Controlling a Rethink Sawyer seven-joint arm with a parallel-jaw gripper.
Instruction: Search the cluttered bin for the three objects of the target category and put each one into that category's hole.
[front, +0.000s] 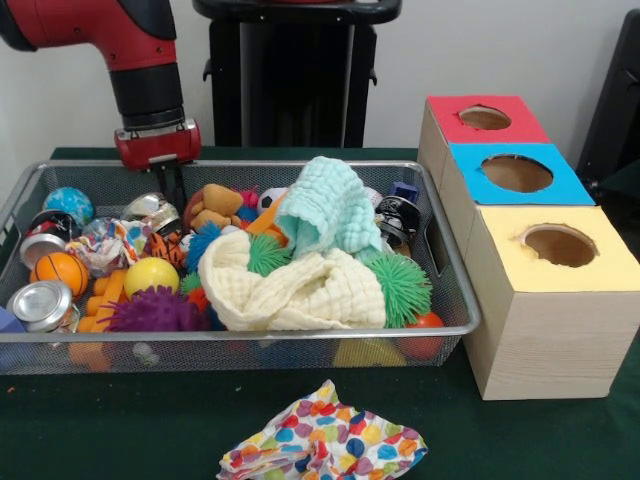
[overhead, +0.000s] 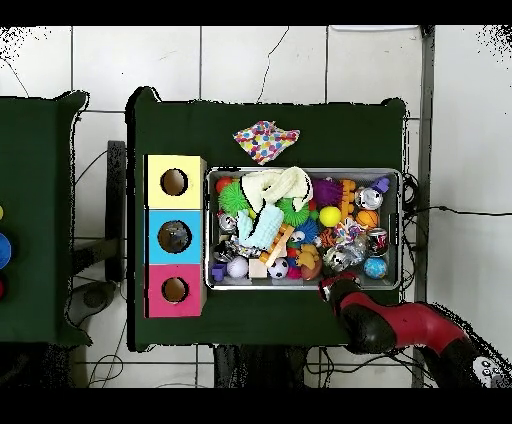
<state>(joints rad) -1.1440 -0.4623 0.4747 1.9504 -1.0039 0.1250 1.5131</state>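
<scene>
Nearest cloth: a polka-dot cloth (front: 322, 445) is seen inside the bin (front: 455, 300), close to the gripper (front: 176, 190).
Gripper state: cannot be told; it is lowered at the bin's far rim.
Target guess: cream cloth (front: 300, 285) and mint cloth (front: 325, 205), both lying toward the boxes (front: 545, 330) from the gripper.

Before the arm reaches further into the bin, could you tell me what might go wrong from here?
1. The cream cloth and mint cloth drape over much of the wire bin; things beneath are hidden and could be missed, or a cloth could come up with a pick.
2. The gripper sits low among tightly packed toys, so it may knock the plush toy or grab two things at once.
3. One dotted cloth lies outside the bin, easily overlooked.
</scene>
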